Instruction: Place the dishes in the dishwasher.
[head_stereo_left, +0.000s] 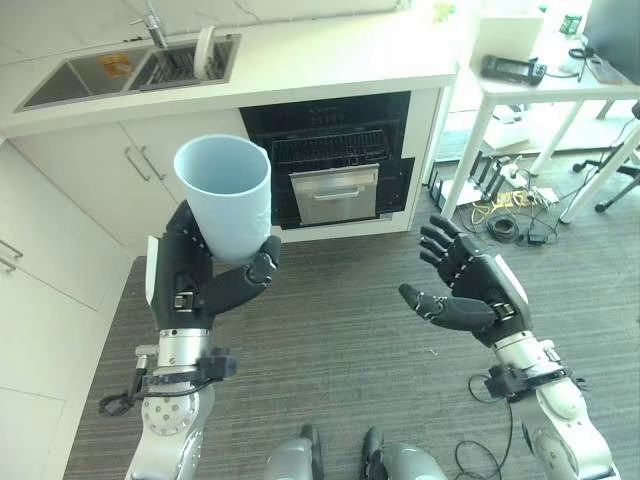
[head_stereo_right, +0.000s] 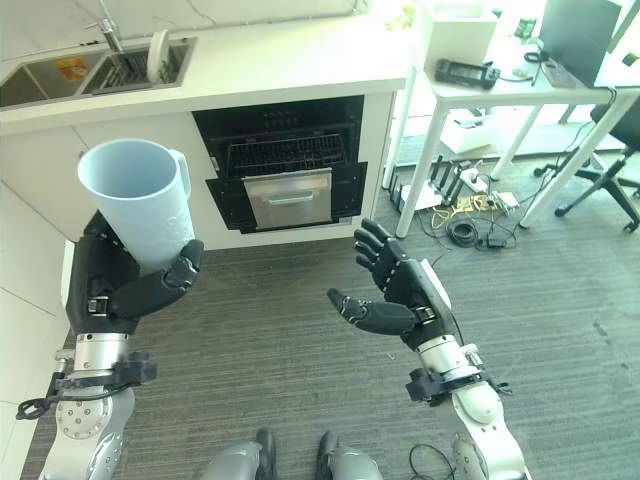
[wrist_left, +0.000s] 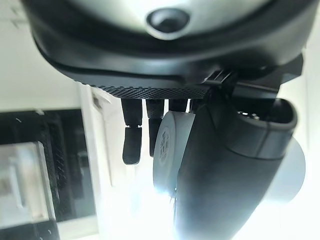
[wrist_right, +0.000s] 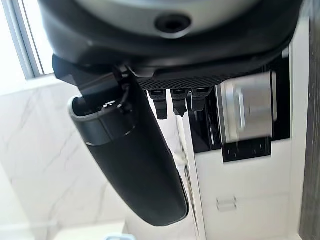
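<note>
Your left hand (head_stereo_left: 200, 280) grips the pale blue cup (head_stereo_left: 225, 195) upright, held up in front of the open dishwasher (head_stereo_left: 330, 165). Your right hand (head_stereo_left: 470, 290) hangs empty beside it, fingers spread.

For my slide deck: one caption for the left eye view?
Left hand holds a pale blue cup upright; right hand open, facing the open dishwasher.

My view: a kitchen, with sink (head_stereo_left: 130, 68), white counter (head_stereo_left: 300, 60), cabinets (head_stereo_left: 130, 165) and open dishwasher (head_stereo_left: 335, 165).
</note>
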